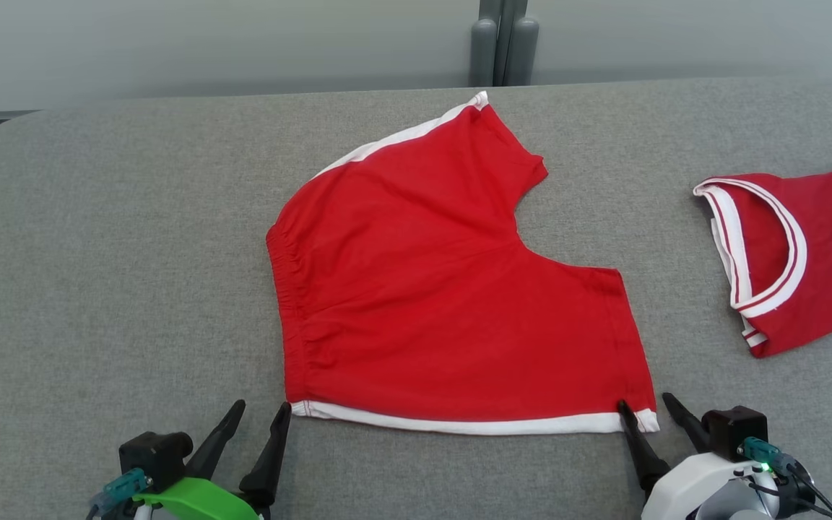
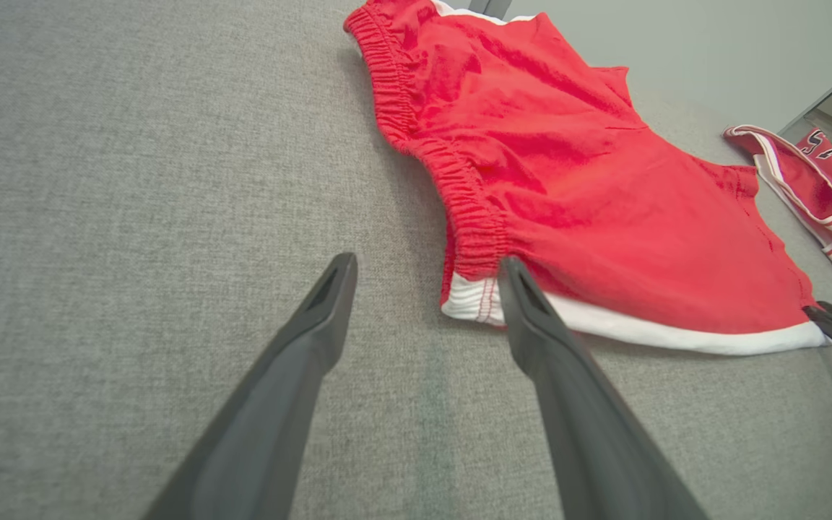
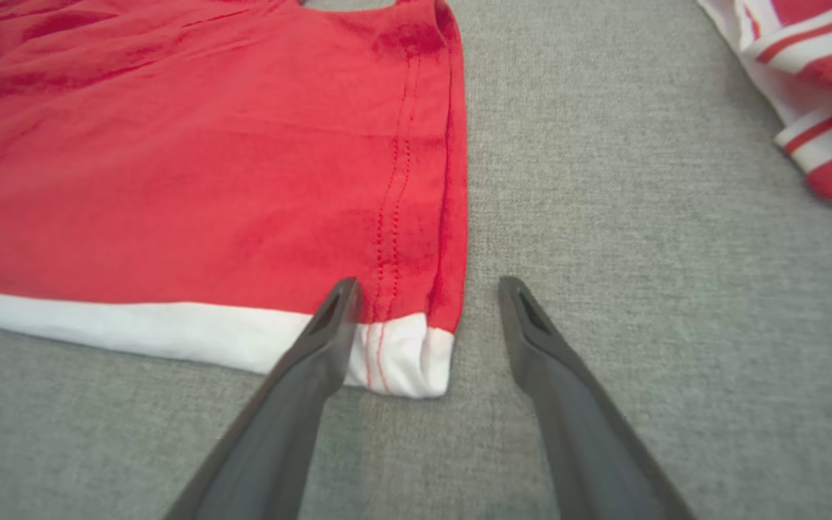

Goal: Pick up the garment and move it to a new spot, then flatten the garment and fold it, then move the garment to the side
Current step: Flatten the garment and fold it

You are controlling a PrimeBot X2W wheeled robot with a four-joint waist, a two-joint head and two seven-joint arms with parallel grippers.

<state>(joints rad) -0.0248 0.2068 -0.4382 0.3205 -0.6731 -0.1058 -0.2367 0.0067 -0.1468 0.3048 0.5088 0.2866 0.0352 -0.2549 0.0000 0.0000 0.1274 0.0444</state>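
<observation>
One red shorts (image 1: 445, 289), one jersey (image 1: 813, 245) — left end effector (image 1: 263, 406), right end effector (image 1: 645, 401) both released

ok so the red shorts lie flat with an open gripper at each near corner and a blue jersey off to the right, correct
The jersey is red with white trim, not blue; the head view shows it. The rest holds: shorts flat, left gripper and right gripper open at the near corners.

Red garment (image 1: 445, 289) with white edging, red jersey (image 1: 806, 253) with white-and-red striped trim, grey woven surface (image 1: 98, 253)
</observation>
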